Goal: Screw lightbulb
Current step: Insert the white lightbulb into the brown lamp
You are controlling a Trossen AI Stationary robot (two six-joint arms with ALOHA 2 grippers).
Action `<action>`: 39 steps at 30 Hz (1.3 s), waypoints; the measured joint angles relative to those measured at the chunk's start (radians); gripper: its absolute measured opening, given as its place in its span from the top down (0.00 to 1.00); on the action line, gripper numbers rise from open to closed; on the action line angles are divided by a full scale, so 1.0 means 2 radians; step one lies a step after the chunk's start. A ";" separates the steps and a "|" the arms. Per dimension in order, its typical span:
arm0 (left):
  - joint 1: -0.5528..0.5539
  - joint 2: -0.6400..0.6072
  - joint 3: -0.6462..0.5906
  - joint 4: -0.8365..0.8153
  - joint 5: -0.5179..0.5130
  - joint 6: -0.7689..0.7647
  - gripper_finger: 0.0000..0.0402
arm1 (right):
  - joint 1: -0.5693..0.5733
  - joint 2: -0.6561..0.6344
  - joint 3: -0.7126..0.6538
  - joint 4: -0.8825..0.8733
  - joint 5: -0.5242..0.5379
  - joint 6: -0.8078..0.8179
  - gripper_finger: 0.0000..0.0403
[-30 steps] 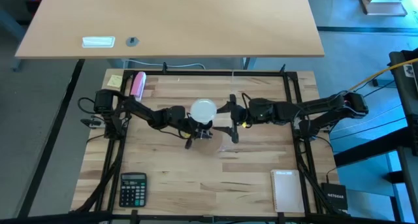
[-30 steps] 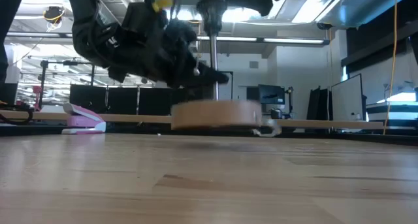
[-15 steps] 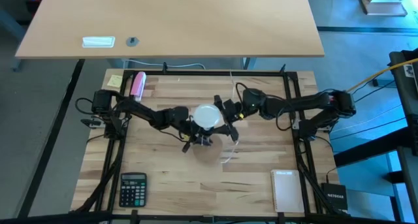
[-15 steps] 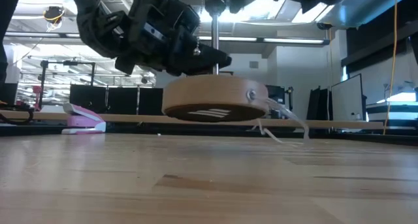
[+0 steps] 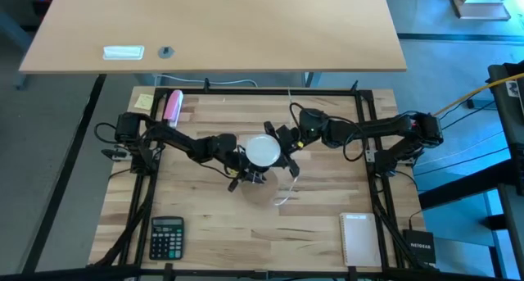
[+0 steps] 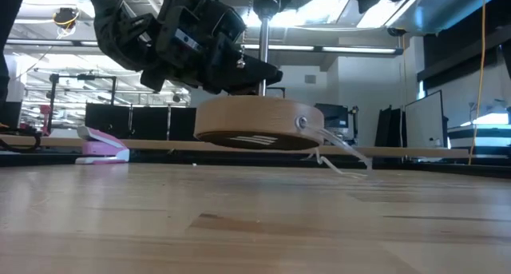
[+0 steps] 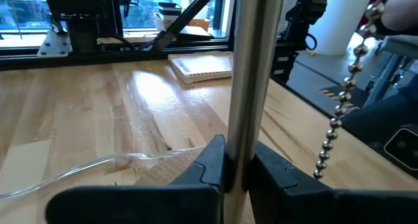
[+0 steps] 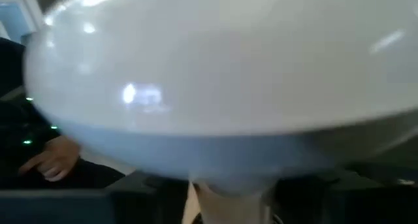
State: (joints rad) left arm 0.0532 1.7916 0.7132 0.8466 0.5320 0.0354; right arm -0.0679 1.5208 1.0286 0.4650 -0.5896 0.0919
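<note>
Left tool clamps a metal rod above the wood tabletop; right tool's state unclear.

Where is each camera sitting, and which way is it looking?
High view: above the table, looking straight down; both arms show, the left hand and right hand meeting at the lightbulb.
Low view: at table-top height, looking level across; one dark arm holds the lamp's metal pole, its wooden base lifted off the table.
Left wrist view: on the left arm, looking past its fingers shut on the pole.
Right wrist view: on the right arm, filled by the lightbulb.
Shared: high and right wrist views both show the lightbulb.
</note>
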 joint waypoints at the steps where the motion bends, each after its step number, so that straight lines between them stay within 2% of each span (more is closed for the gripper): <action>1: 0.000 0.000 0.000 0.000 0.000 -0.001 0.93 | 0.000 0.000 0.000 -0.003 0.008 -0.004 0.59; 3: 0.000 0.000 0.000 -0.001 -0.008 -0.001 0.93 | 0.001 -0.001 0.000 -0.010 0.032 -0.015 0.61; 9: 0.000 -0.001 0.000 -0.004 -0.091 -0.005 0.93 | 0.006 -0.002 0.001 -0.032 0.116 -0.022 0.61; 13: 0.000 -0.001 0.000 -0.020 -0.164 -0.014 0.93 | 0.021 -0.002 0.001 -0.053 0.213 -0.049 0.61; 21: -0.002 -0.001 0.000 -0.035 -0.301 -0.035 0.93 | 0.058 -0.002 0.002 -0.085 0.446 -0.074 0.61; 24: -0.008 -0.002 0.000 -0.034 -0.341 -0.038 0.93 | 0.069 -0.002 0.002 -0.086 0.513 -0.073 0.61; 29: -0.015 -0.002 0.000 -0.032 -0.377 -0.041 0.93 | 0.079 0.001 0.002 -0.082 0.592 -0.058 0.61; 34: -0.016 -0.002 0.000 -0.035 -0.385 -0.043 0.93 | 0.079 0.008 0.002 -0.081 0.617 -0.040 0.61; 39: -0.017 -0.002 0.000 -0.043 -0.382 -0.036 0.93 | 0.075 0.008 0.001 -0.077 0.558 -0.059 0.61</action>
State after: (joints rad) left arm 0.0185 1.7873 0.7128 0.7609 -0.2324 -0.0360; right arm 0.0830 1.5360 1.0303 0.3109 0.5267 -0.0265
